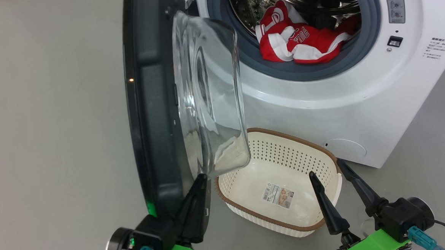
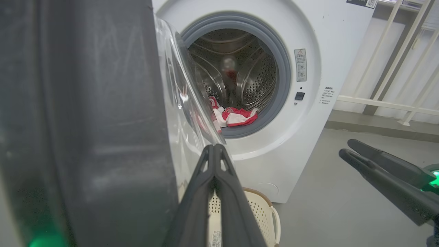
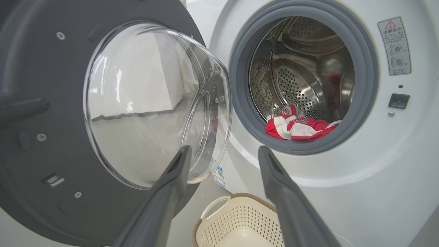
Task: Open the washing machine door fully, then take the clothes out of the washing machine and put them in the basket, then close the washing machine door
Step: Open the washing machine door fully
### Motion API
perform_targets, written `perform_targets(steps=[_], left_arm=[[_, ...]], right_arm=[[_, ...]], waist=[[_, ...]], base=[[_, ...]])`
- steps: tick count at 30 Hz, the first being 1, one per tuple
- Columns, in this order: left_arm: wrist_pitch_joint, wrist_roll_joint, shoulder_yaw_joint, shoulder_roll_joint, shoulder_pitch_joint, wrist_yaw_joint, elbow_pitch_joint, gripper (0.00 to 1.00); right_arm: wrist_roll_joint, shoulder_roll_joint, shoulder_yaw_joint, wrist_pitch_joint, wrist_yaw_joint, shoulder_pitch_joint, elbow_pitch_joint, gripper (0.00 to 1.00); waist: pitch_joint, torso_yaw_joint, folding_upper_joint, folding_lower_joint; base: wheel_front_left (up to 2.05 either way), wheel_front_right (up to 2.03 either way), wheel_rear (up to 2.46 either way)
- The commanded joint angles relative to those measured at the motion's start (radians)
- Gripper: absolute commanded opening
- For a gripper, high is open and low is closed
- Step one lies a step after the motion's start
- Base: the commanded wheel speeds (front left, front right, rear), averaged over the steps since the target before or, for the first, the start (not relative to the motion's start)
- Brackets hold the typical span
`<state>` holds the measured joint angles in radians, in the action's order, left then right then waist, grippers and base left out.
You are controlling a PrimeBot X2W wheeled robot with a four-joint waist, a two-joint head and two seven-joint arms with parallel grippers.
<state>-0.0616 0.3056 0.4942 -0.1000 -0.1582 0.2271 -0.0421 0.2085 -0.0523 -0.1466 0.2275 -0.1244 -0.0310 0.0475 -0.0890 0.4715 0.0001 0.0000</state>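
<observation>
The white washing machine [image 1: 358,106] stands at the upper right. Its door [image 1: 149,106] hangs swung out to the left, seen edge-on, with the glass bowl [image 1: 209,95] bulging rightwards. Red and white clothes [image 1: 302,40] lie at the drum's front lip, also seen in the wrist views [image 2: 236,116] [image 3: 298,127]. The cream basket [image 1: 284,135] sits on the floor below the opening, nothing in it but its label. My left gripper [image 1: 200,177] is shut on nothing, its tip close beside the door's inner face under the bowl; contact cannot be told. My right gripper [image 1: 325,168] is open above the basket's right rim.
Grey floor spreads to the left of the door and to the right of the machine. A white railing [image 2: 394,103] runs along a wall beyond the machine's right side. The door's dark inner frame [image 3: 34,68] blocks the space left of the opening.
</observation>
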Motion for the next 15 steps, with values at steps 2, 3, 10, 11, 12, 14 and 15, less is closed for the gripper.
perform_targets(steps=[2,3,10,11,12,14,15], left_arm=[[0.003,-0.012,-0.061,-0.025,0.002,0.027,-0.027,0.0],[0.004,-0.012,-0.066,-0.029,0.004,0.032,-0.028,0.0],[0.002,-0.004,-0.106,-0.051,0.021,0.061,-0.031,0.0],[0.0,-0.002,-0.113,-0.055,0.024,0.063,-0.031,0.0],[-0.003,0.0,-0.12,-0.059,0.028,0.067,-0.03,0.0],[-0.007,0.006,-0.135,-0.067,0.033,0.073,-0.025,0.0],[-0.011,0.008,-0.143,-0.07,0.035,0.076,-0.022,0.0]], right_arm=[[-0.002,0.002,-0.027,-0.003,-0.006,0.026,-0.025,1.0],[-0.002,0.002,-0.027,-0.003,-0.006,0.025,-0.025,1.0],[-0.004,0.002,-0.03,-0.012,-0.006,0.017,-0.029,1.0],[-0.004,0.002,-0.031,-0.013,-0.006,0.016,-0.029,1.0],[-0.003,0.002,-0.033,-0.014,-0.006,0.015,-0.029,1.0],[-0.003,0.002,-0.036,-0.017,-0.006,0.013,-0.031,1.0],[-0.004,0.002,-0.037,-0.018,-0.006,0.011,-0.032,1.0]], waist=[[0.002,0.013,-0.0001,0.0],[0.003,0.018,-0.0001,0.0],[0.008,0.045,-0.0001,0.0],[0.01,0.048,-0.0001,0.0],[0.011,0.051,-0.0001,0.0],[0.012,0.056,-0.0001,0.0],[0.012,0.058,-0.0001,0.0]], base=[[0.0,0.0,0.0],[0.0,0.0,0.0],[0.0,0.0,0.0],[0.0,0.0,0.0],[0.0,0.0,0.0],[0.0,0.0,0.0],[0.0,0.0,0.0]])
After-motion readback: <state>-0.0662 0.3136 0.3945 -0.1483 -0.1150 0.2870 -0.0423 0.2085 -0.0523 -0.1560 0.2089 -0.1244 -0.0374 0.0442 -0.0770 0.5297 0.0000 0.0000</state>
